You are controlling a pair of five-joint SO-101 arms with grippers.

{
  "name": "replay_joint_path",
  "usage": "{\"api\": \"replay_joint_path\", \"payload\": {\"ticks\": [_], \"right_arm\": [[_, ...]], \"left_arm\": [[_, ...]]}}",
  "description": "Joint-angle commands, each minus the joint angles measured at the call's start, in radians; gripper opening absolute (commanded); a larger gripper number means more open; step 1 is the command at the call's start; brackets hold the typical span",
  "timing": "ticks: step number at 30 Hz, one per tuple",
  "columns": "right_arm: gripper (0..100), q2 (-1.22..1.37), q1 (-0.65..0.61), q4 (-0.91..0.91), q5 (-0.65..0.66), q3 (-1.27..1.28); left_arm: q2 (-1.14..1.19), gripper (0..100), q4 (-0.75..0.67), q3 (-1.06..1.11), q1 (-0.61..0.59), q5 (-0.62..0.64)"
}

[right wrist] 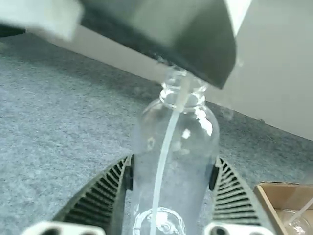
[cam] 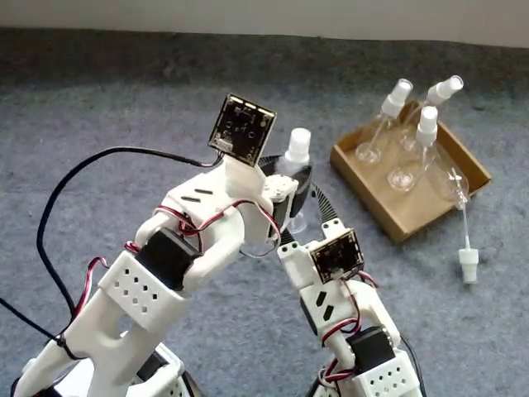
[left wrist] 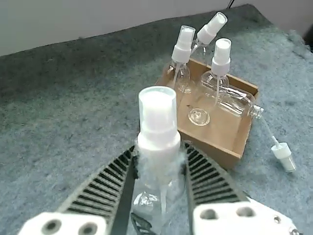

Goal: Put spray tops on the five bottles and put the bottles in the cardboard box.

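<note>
An upright clear bottle (right wrist: 173, 142) is held by both grippers. My right gripper (right wrist: 171, 169) is shut on its body. My left gripper (left wrist: 159, 152) is shut on the white spray top (left wrist: 156, 117) at the neck, with the dip tube inside the bottle. In the high view this spray top (cam: 297, 147) stands up between the two arms, left of the cardboard box (cam: 417, 211). The box (left wrist: 210, 144) holds three capped bottles (left wrist: 182, 54) and one uncapped bottle (left wrist: 237, 102) lying down. A loose spray top (cam: 469, 263) lies on the carpet right of the box.
Grey carpet covers the table, with open room left of and in front of the box. A black cable (cam: 58, 207) loops beside the left arm. A pale wall runs along the far edge. The loose spray top (left wrist: 283, 157) lies near the box's corner.
</note>
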Motion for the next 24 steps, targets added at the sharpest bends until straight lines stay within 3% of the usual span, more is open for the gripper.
{"api": "replay_joint_path", "payload": {"ticks": [1, 10, 14, 24], "right_arm": [[14.6, -0.021, -0.007, 0.004, 0.009, 0.108], [14.6, -0.021, -0.008, 0.081, 0.002, 0.101], [14.6, -0.021, -0.01, 0.093, 0.002, 0.101], [14.6, -0.021, -0.012, 0.217, 0.005, -0.002]], "left_arm": [[-0.01, 1, -0.038, 0.03, 0.002, 0.008], [-0.097, 1, -0.052, 0.041, 0.008, 0.008], [-0.156, 1, -0.072, 0.148, 0.002, 0.006], [-0.3, 1, -0.295, 0.392, 0.001, 0.006]]}}
